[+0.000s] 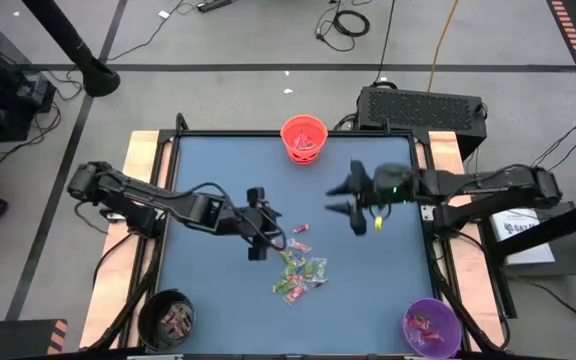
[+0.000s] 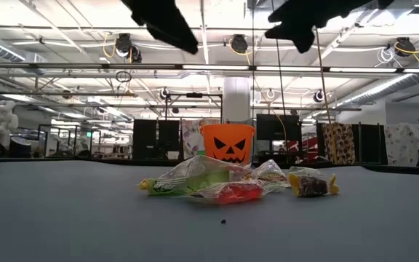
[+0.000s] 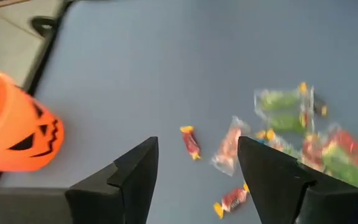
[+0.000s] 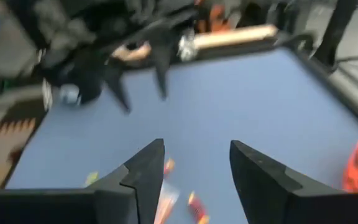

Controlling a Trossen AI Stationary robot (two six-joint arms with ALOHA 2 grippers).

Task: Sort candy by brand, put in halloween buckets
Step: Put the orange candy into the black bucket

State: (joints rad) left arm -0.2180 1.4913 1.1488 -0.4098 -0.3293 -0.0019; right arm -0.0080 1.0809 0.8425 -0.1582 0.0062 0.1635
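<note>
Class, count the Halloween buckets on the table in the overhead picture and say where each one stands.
3. The orange bucket stands at the table's far edge, near the middle; the black bucket at the near left corner; the purple bucket at the near right corner. None looks hidden.

A grey concrete floor (image 1: 238, 40) is seen around the blue-topped table (image 1: 218, 160), crossed by dark tape lines and loose cables (image 1: 348, 22). A black perforated box (image 1: 423, 105) is set just behind the table's far edge. Beyond it, a high white ceiling (image 2: 64, 44) is hung with beams, pipes and strip lights — dark partitions (image 2: 158, 138) and a white column (image 2: 235, 98) are seen further back.
</note>
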